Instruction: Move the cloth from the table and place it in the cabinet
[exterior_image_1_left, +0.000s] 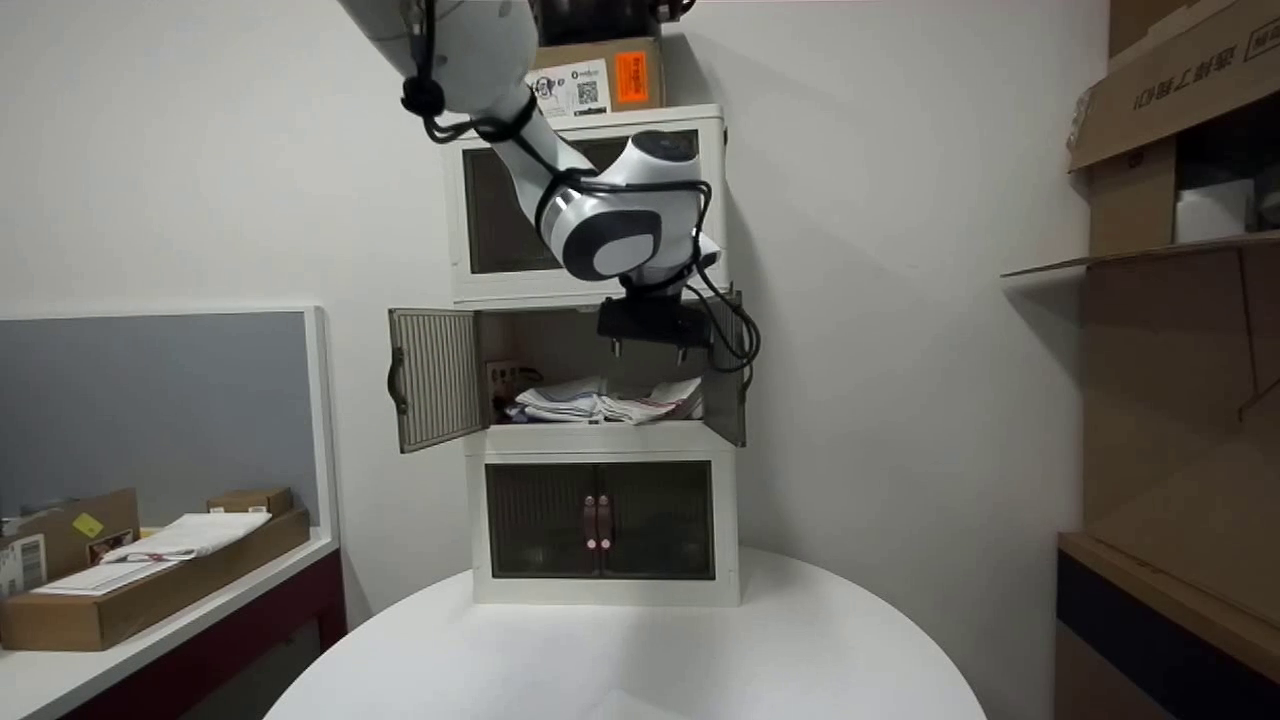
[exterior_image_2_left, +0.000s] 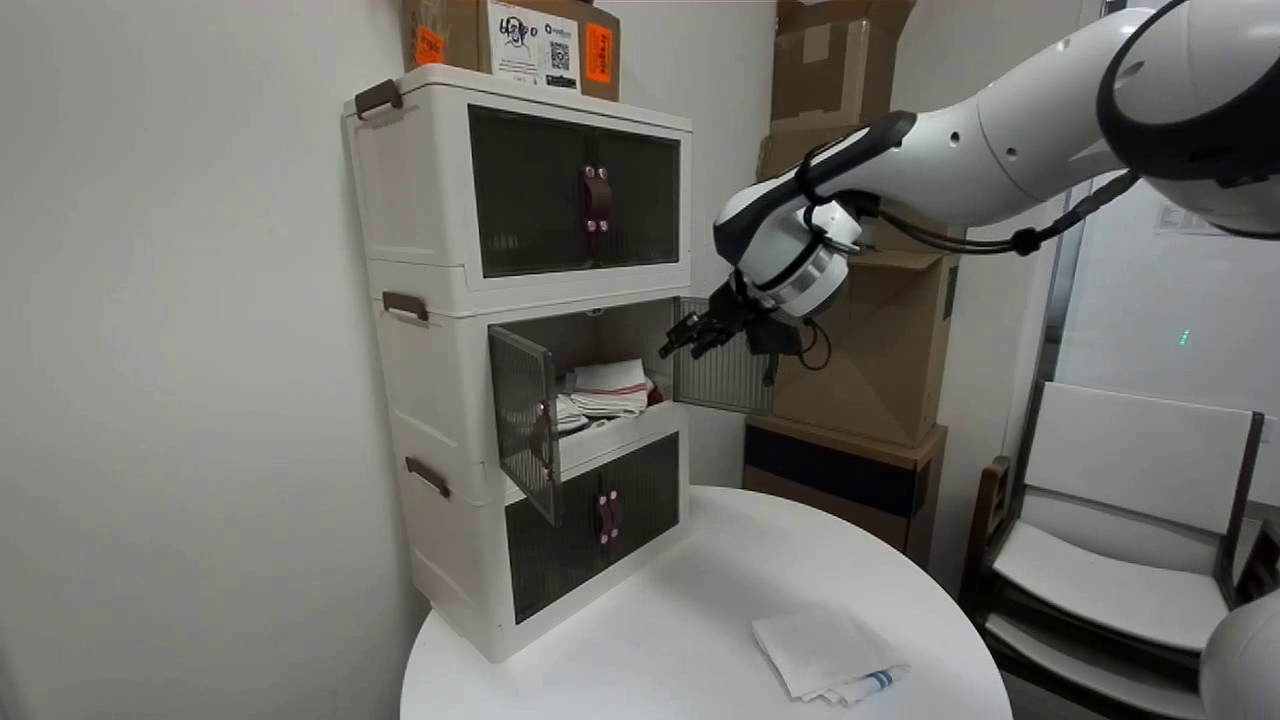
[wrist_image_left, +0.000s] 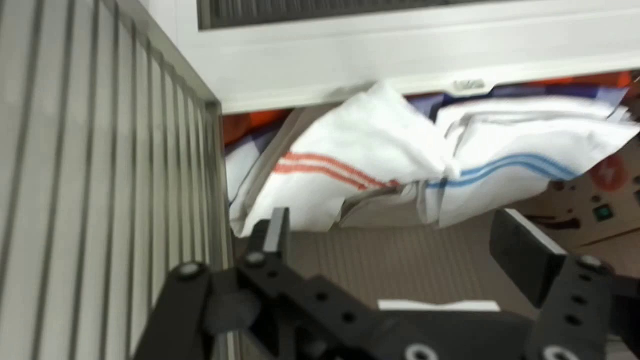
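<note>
Folded cloth (exterior_image_2_left: 825, 645), blue-striped, seen on near part of bench (exterior_image_2_left: 680, 630) | step judged: pickup not yet made; hand (exterior_image_1_left: 649, 350) to be backed clear of right door (exterior_image_2_left: 730, 380), then lowered to cloth | cloth found well below and nearer than hand | hand spread wide, unloaded, held at open cabinet (exterior_image_2_left: 425, 380), higher than striped cloths (wrist_image_left: 395, 145) inside

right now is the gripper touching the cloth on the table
Apart. In an exterior view, the gripper hangs in midair, a wide gap between it and the cloth on the table.
</note>
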